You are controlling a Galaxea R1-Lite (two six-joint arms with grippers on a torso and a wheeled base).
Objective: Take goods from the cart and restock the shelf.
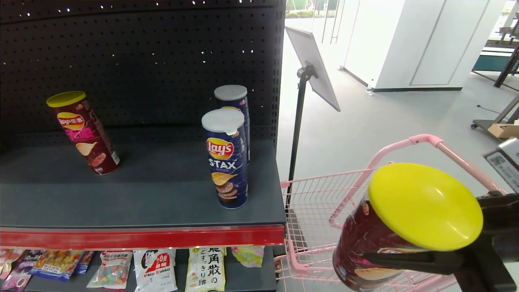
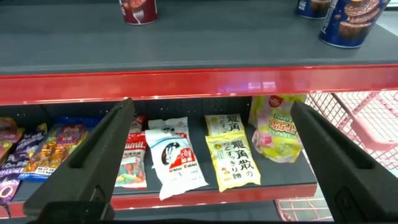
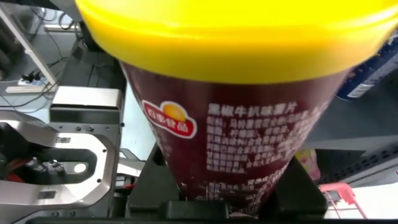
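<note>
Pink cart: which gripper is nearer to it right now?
Right. The right gripper holds a yellow-lidded can at the pink cart; the left gripper hangs open before the snack bags, farther from it.

The red-edged upper shelf (image 1: 162, 194) carries a maroon chip can (image 1: 85, 136) at left and a blue chip can (image 1: 227, 166) at right, a second blue can (image 1: 237, 101) just behind it. Snack packets (image 1: 156, 269) lie on the lower shelf (image 1: 247, 278).

Right pincer (image 1: 409, 253) gripping chip can (image 1: 365, 239), left pincer (image 2: 212, 109) spread wide
</note>
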